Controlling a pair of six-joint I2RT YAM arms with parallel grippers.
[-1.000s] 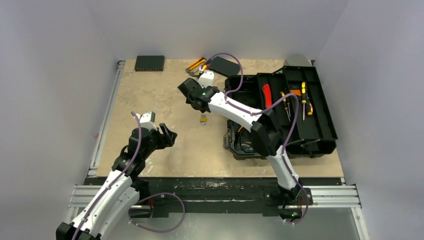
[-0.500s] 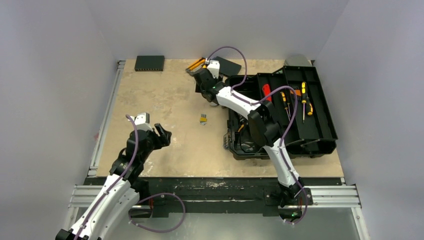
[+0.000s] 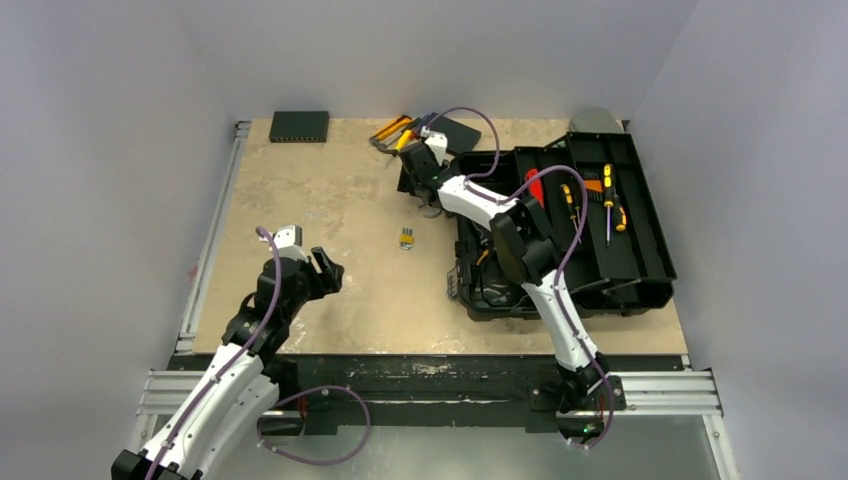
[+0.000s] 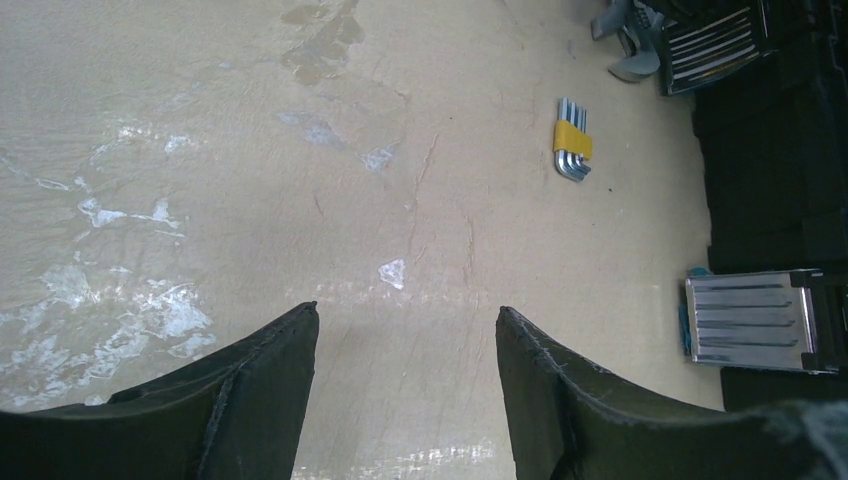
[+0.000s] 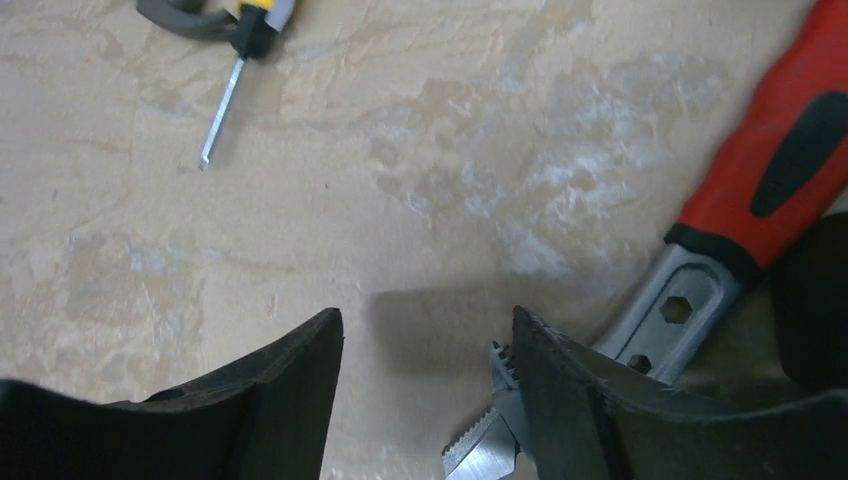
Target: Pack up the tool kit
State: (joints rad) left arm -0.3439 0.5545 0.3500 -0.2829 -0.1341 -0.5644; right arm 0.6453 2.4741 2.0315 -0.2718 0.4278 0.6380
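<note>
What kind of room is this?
Probably a robot test lab. A left arm and a right arm are bolted at the edge of a table, plain white walls box it in, and an open toolbox with screwdrivers waits to be packed.

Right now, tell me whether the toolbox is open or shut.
Open. The toolbox shows its interior from above, with yellow-black screwdrivers and a red-handled tool lying inside.

Beige table (image 3: 320, 200): toolbox (image 3: 640, 285), hex keys (image 3: 406, 238)
</note>
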